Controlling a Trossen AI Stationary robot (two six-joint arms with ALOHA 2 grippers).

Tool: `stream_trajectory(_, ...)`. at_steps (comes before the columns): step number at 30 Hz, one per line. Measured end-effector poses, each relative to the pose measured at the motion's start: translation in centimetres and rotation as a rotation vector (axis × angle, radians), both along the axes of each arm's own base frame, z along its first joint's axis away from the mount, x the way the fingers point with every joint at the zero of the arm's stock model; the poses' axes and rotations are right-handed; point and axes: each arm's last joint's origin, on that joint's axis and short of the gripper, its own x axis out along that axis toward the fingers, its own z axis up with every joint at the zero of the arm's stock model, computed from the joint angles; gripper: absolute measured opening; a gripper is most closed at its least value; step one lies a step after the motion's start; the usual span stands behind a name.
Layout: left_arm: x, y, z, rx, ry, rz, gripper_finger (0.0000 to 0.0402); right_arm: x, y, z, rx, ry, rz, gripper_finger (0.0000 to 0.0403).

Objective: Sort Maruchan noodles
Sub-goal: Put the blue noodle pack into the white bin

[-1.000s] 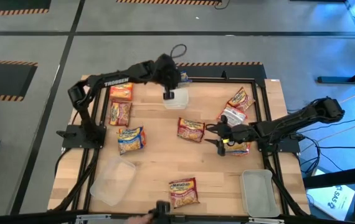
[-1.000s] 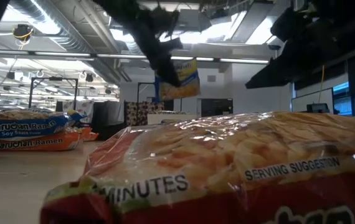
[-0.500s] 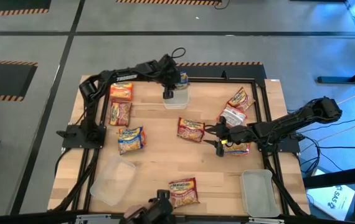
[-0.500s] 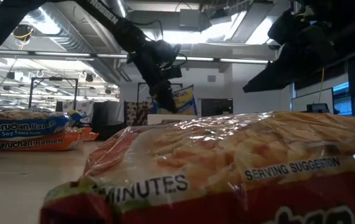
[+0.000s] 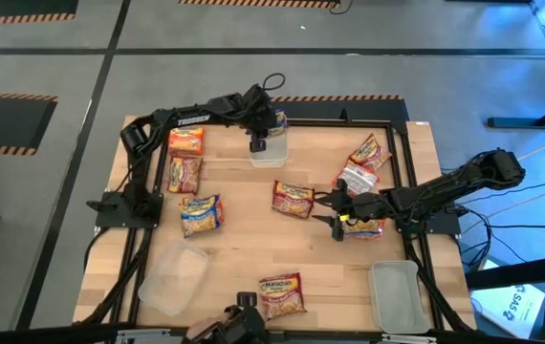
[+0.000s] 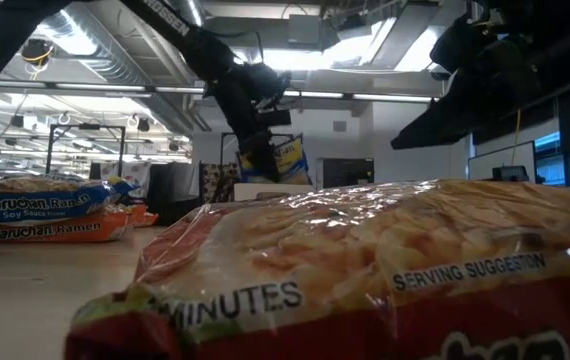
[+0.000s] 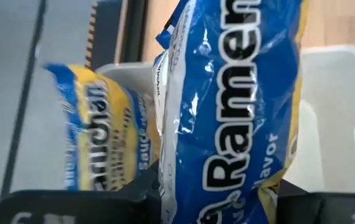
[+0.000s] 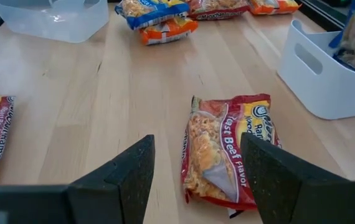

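Eleven Maruchan noodle packets counted, if both of the stacked pair taken in. Two blue ones at the white tub (image 7: 336, 118) on the table's (image 5: 253, 248) far side: a blue packet (image 7: 227, 106) pinched upright in the left gripper (image 5: 269, 125), jaws nearly closed on its lower end, hanging over the tub's opening; a second blue packet (image 7: 96, 134) already inside the tub, just beside the first. Four on the left part of the table: an orange packet (image 5: 186, 141), a red packet (image 5: 184, 174) next to it, and a stacked pair (image 5: 201, 212), blue lying on orange. One beef packet (image 8: 224, 155) near the middle, flat, directly ahead of the right gripper (image 8: 196, 149); jaws there standing wide apart, well above the wood, nothing between them. Three on the right: a tilted red packet (image 5: 369, 151), a pale packet (image 5: 357, 178) touching it, and another packet (image 5: 366, 227) partly hidden under the right arm. One last red packet (image 5: 281, 294) alone at the near edge. Three tubs in all: the white one, a clear tub (image 5: 172, 277) near left, a grey tub (image 5: 395, 296) near right. Compared with a second ago: held blue packet lower and closer to the white tub, left arm lowered over the far side; right gripper and loose packets unchanged.
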Motion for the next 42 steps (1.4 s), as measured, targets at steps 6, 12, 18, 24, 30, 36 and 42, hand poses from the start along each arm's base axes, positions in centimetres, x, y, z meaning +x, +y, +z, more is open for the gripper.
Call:
stream_trajectory(6,-0.9,0.1,0.2,-0.038,0.035,0.060,0.0081,0.0,0.0,0.0,0.000,0.000,0.000,0.0221)
stream_trajectory(12,-0.8,0.1,-1.2,-0.078,0.087,0.060,0.0081,0.0,0.0,0.0,0.006,-0.001,-0.003,0.0221)
stream_trajectory(18,-0.8,0.3,-2.8,-0.116,0.145,0.063,0.0075,0.1,0.0,0.1,0.010,-0.013,-0.003,0.0221)
stream_trajectory(24,-0.7,0.7,-3.7,-0.076,0.176,0.030,0.0073,0.1,0.0,0.2,0.013,-0.024,-0.001,0.0221)
stream_trajectory(30,0.4,0.5,-3.3,0.058,0.163,0.061,0.0096,0.1,0.2,0.2,0.041,-0.018,0.053,0.0221)
stream_trajectory(36,0.6,0.2,-3.2,0.083,0.175,0.068,0.0131,0.1,0.3,0.2,0.047,-0.017,0.068,0.0221)
stream_trajectory(42,0.5,-0.2,-1.8,0.157,0.182,0.093,0.0140,0.1,0.3,0.2,0.049,-0.015,0.075,0.0221)
